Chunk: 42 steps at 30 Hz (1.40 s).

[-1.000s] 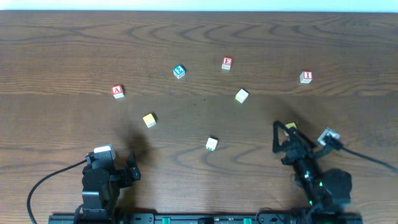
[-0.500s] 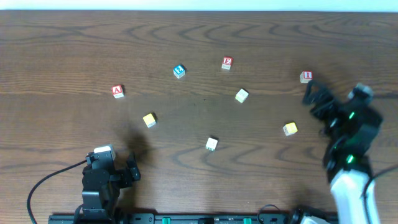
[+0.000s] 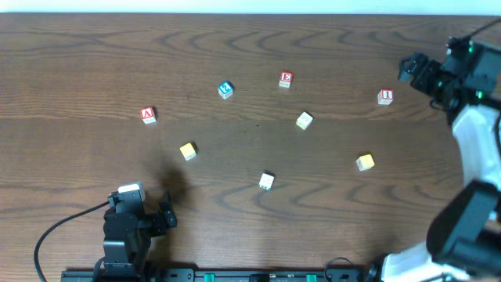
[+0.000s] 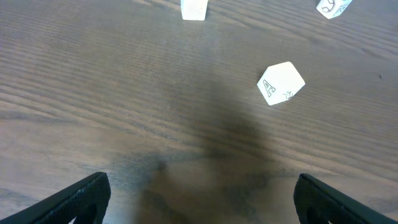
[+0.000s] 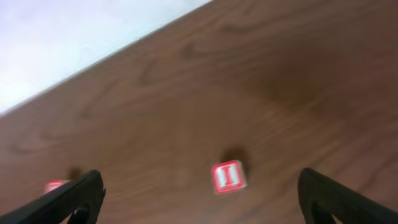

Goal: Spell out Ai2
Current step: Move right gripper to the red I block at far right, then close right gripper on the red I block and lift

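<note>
The red I block [image 3: 385, 96] lies on the wooden table [image 3: 78, 47], in its far right part. My right gripper [image 3: 411, 69] is just beside the block, a little farther back, and does not touch it. Its fingers stand wide apart and hold nothing. The red A block [image 3: 148, 115] lies well to the left, and the blue 2 block [image 3: 225, 90] between these two. My left gripper [image 3: 167, 213] is at the near edge, also spread apart and empty.
</note>
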Motion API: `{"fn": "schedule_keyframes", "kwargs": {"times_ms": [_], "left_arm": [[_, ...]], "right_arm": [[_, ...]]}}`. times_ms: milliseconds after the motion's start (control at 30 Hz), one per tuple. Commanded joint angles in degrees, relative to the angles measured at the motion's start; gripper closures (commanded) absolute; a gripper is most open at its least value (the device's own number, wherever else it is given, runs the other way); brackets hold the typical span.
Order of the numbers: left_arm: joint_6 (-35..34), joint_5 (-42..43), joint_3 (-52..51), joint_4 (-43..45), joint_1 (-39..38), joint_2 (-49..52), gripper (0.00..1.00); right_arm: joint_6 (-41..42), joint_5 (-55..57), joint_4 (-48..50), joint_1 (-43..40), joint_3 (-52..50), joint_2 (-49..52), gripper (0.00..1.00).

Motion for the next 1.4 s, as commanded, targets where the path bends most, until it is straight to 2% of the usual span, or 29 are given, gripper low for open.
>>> {"fn": "schedule_keyframes", "kwargs": {"times_ms": [0, 200, 533, 900, 1100, 1267, 1367], "left_arm": [[0.1, -1.0, -0.7, -1.4, -0.3, -0.1, 0.05], [0.1, -1.0, -0.7, -1.4, -0.3, -0.1, 0.04], [0.1, -1.0, -0.7, -1.4, -0.3, -0.1, 0.05], [0.1, -1.0, -0.7, -1.4, -0.3, -0.1, 0.05], [0.1, -1.0, -0.7, -1.4, -0.3, -0.1, 0.04], [0.1, -1.0, -0.7, -1.4, -0.3, -0.1, 0.05], [0.1, -1.0, -0.7, -1.4, -0.3, -0.1, 0.05]], "right_arm": [[-8.9, 4.1, -4.7, 1.0, 8.1, 6.0, 0.02], [-13.2, 10.6, -10.0, 3.7, 15.7, 14.2, 0.02], [-13.8, 12.0, -9.5, 5.4, 16.0, 22.4, 0.05], [-13.8, 12.3, -11.3, 6.9, 16.0, 25.8, 0.12], [-13.8, 13.6, -11.9, 7.7, 16.0, 27.0, 0.21], [-13.8, 13.8, -12.8, 7.8, 16.0, 27.6, 0.26], [-13.8, 13.8, -12.8, 7.8, 16.0, 27.7, 0.40]]}}
